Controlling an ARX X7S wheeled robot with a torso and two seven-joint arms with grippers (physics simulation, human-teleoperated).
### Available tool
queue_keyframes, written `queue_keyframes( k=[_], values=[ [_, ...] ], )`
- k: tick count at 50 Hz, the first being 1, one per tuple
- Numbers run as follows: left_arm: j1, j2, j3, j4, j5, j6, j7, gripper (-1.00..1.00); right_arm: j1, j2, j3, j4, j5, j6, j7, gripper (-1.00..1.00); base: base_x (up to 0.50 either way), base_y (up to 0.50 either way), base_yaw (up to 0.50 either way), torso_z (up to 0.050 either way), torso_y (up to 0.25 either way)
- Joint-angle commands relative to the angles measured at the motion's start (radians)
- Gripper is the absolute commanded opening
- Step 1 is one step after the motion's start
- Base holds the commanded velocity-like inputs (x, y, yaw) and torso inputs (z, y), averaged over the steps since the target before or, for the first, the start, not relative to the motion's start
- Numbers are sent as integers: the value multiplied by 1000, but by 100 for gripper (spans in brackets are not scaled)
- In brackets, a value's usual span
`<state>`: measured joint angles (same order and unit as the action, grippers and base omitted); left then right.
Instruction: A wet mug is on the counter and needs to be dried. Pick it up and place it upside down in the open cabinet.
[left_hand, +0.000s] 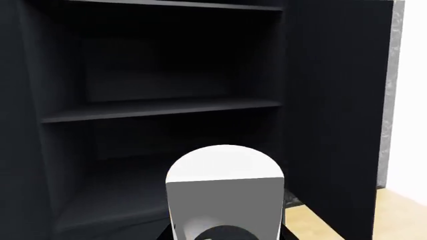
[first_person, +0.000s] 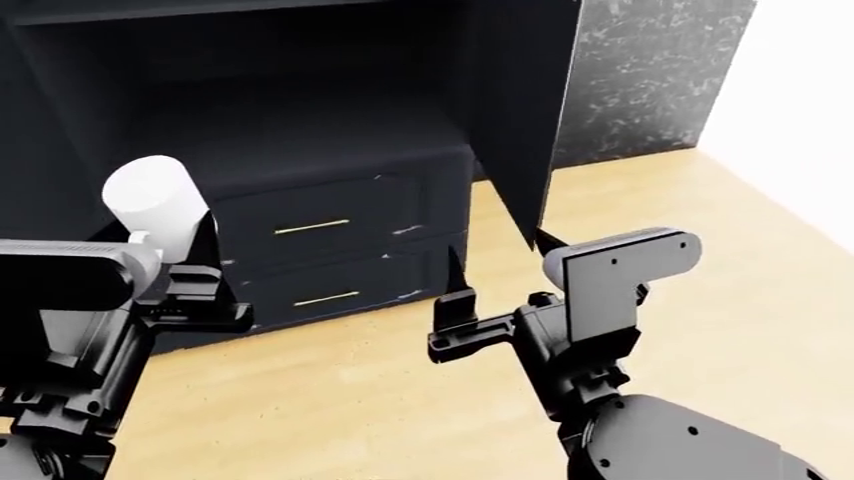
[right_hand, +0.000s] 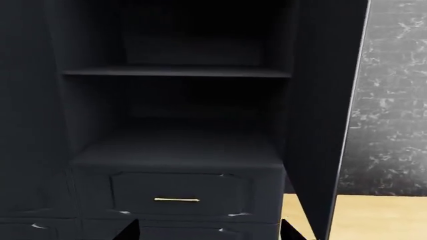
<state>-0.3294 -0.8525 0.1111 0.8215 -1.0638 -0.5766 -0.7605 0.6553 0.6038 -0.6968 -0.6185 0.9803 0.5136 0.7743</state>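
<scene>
While the left tool (first_person: 167, 262) is gripping the mug (first_person: 158, 205) base-out, axis pointing ahead, the cabinet (first_person: 521, 120) shelf is lying straight beyond it; the right tool (first_person: 454, 320), seemingly empty, is idling well aside.

Both arms are showing matte black, blocky housings with stepped, angular links in the head view. The right arm (first_person: 587, 340) is carrying a flat grey plate with small screw dots and a rounded pale cap, above a bulbous dark grey joint shell, and its pincer (first_person: 451, 318) is ending in slim black fingers. The left arm (first_person: 80, 330) is wearing a broad black box at its wrist.
</scene>
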Motion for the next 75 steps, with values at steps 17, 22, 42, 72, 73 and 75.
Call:
queue_keyframes(
  k=[17,22,42,72,73,75],
  values=[
    [-2,-1,0,4,-3,10,-8,-100,-8,9,10,-13,12,-5,17,100,183,-38,500,0,1],
    [0,0,2,4,-2,12,-5,-100,-16,12,27,-12,13,-13,48,100,188,-28,242,0,0],
    [-11,0,14,7,-7,6,-7,-100,0,18,19,-21,35,22,69,100,248,-36,0,1,1],
    [-19,4,30,13,-12,-1,-16,-100,-13,26,14,-22,18,4,53,100,156,-23,211,0,1],
    [-22,6,34,15,-13,-3,-15,-100,-14,26,15,-22,17,3,55,100,0,0,500,0,0],
    [-27,8,43,18,-13,-7,-13,-100,-16,29,18,-23,16,0,58,100,0,0,500,0,0]
  ],
)
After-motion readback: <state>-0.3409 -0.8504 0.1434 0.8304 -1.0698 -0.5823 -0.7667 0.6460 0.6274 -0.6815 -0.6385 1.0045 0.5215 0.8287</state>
